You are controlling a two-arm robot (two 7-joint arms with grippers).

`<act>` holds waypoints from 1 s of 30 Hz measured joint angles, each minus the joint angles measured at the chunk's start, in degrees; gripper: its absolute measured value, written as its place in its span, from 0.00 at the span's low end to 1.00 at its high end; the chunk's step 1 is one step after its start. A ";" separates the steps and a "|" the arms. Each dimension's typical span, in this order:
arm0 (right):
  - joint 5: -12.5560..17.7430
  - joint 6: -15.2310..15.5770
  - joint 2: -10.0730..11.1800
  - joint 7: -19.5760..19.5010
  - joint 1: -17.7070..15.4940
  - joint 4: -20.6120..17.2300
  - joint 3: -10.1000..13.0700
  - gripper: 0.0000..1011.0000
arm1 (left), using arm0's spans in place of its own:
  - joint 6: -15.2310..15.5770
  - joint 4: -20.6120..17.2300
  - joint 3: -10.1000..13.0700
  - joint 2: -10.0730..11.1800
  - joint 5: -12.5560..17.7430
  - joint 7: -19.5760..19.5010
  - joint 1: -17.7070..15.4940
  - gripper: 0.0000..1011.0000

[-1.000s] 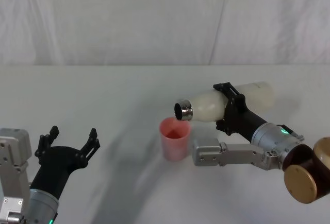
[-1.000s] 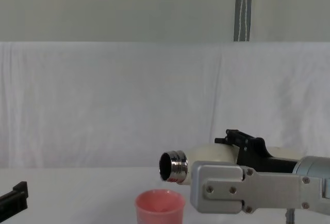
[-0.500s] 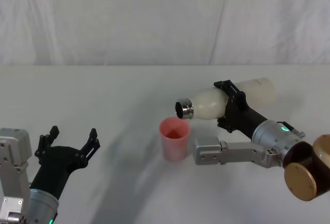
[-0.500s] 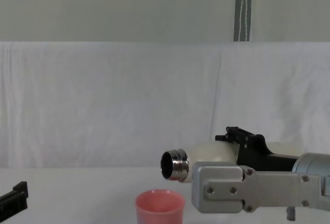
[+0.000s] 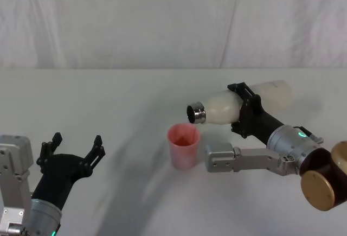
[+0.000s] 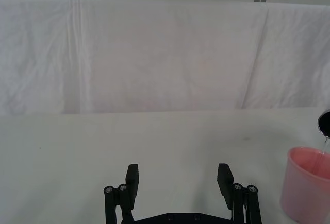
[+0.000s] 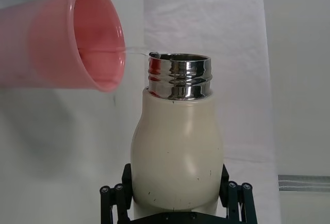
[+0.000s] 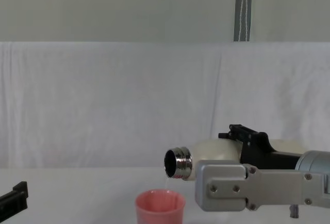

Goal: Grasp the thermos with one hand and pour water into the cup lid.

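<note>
Count at the worktop [image 5: 108,95]: one thermos [image 5: 225,107], held tipped in the air. One pink cup lid [image 5: 183,146], upright. Two hands: the right hand [image 5: 245,111] clamped round the thermos, the left hand [image 5: 73,150] with fingers spread and holding nothing. One white backdrop cloth [image 5: 162,19] behind.

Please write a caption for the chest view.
Right hand tips the thermos, mouth above the pink cup.
</note>
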 joint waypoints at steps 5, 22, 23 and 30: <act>-0.32 0.01 0.34 0.31 0.07 -0.14 -0.17 0.94 | 0.00 0.00 0.00 0.00 0.00 0.00 0.00 0.99; -0.49 0.24 0.52 0.80 0.29 -0.32 -0.29 0.94 | 0.00 0.00 0.00 0.00 0.00 0.00 0.00 0.99; -0.50 0.25 0.52 0.80 0.31 -0.32 -0.30 0.94 | 0.00 0.00 0.00 0.00 0.00 0.00 0.00 0.99; -0.54 0.42 0.48 0.83 0.39 -0.32 -0.32 0.94 | 0.00 0.00 0.00 0.00 0.00 0.00 0.00 0.99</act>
